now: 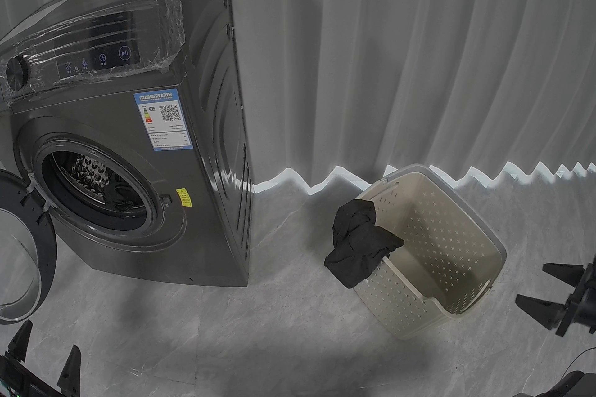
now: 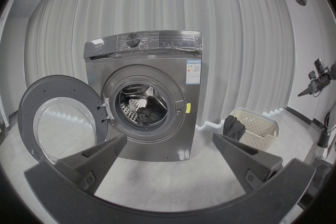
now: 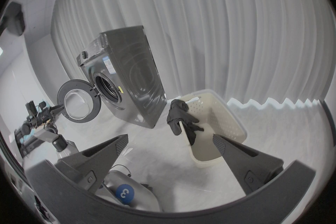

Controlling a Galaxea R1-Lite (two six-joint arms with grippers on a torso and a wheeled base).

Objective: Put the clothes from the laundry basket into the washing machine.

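White curtain [image 1: 403,44] behind, pale floor [image 1: 298,330] below. The left claw [image 1: 51,336] hangs wide open, empty, facing the washing machine [image 1: 205,107], with its door [image 1: 25,255] open and dark clothes [image 1: 121,198] inside. The right claw [image 1: 532,283] is spread wide, empty too, the laundry basket [image 1: 459,249] ahead of it with a dark garment [image 1: 360,243] draped over its rim.

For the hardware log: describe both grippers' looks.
The left gripper and right gripper match: each has two dark, matte, wedge-shaped fingers tapering to points, mounted on a dark curved bracket with a round screw hole near each finger's base.
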